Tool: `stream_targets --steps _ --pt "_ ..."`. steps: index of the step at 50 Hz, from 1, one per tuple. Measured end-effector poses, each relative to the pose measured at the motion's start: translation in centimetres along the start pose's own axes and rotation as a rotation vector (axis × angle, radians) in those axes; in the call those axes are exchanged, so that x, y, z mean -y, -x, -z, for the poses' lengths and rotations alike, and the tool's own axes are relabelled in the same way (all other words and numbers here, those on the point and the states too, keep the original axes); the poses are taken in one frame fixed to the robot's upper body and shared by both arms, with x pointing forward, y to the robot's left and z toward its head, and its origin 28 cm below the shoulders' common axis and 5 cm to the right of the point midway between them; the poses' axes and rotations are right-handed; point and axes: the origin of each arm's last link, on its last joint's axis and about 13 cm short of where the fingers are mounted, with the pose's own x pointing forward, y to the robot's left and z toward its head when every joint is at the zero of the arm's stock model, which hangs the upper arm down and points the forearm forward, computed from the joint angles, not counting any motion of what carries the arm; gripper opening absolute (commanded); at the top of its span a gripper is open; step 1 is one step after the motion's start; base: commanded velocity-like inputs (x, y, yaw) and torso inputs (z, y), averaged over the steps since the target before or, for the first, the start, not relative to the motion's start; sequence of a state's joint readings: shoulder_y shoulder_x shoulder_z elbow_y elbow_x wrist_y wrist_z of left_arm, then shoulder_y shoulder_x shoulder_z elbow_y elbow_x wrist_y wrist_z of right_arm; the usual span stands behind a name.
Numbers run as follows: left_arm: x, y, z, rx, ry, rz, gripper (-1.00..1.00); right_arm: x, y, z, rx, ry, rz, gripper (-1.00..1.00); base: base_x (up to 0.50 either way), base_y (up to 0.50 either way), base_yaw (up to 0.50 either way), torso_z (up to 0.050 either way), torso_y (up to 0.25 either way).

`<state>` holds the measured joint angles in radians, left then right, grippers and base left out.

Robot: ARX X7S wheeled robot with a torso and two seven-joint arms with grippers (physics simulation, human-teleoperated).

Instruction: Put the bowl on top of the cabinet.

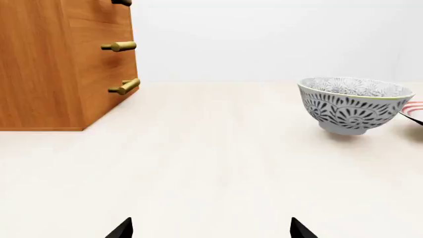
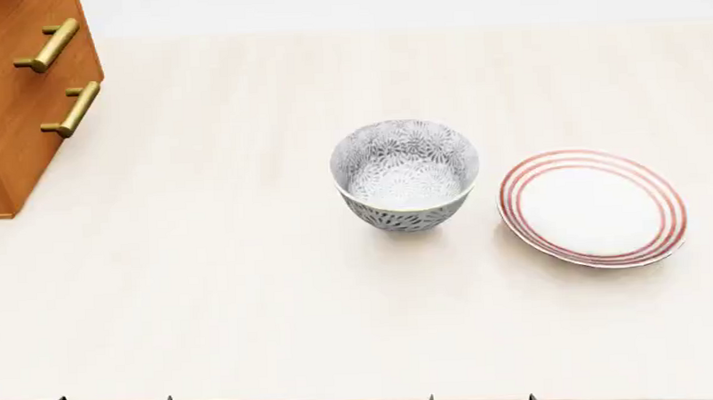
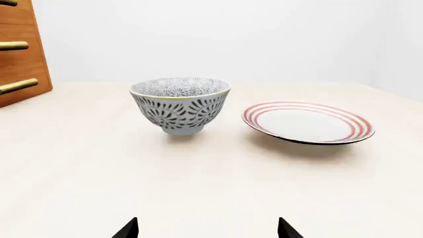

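While the head view shows the bowl's inside, wrist views show only part of it

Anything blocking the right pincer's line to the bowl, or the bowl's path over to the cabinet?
Nothing visible. Bare table lies between the right pincer and the bowl. The red-ringed plate sits beside the bowl on the side away from the cabinet, off both paths. The cabinet top is out of frame.
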<state>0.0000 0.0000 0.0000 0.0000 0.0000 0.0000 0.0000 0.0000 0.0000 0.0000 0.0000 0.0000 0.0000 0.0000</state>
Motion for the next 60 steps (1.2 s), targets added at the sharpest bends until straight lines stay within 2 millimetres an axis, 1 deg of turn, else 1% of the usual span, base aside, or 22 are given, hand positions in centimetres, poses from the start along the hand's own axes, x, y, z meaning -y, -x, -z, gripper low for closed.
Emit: stream_targets --steps 35,60 --pt "-0.01 -0.05 -0.01 -0.003 0.005 -0.004 1.00 -0.16 0.15 -0.09 -0.014 0.007 -0.031 1.00 0.00 0.00 0.00 0.000 0.000" --pt "-0.07 0.06 0.03 0.015 0.002 0.013 1.00 -0.26 0.05 -0.11 -0.017 0.009 -0.031 1.00 0.00 0.00 0.00 0.047 0.000"
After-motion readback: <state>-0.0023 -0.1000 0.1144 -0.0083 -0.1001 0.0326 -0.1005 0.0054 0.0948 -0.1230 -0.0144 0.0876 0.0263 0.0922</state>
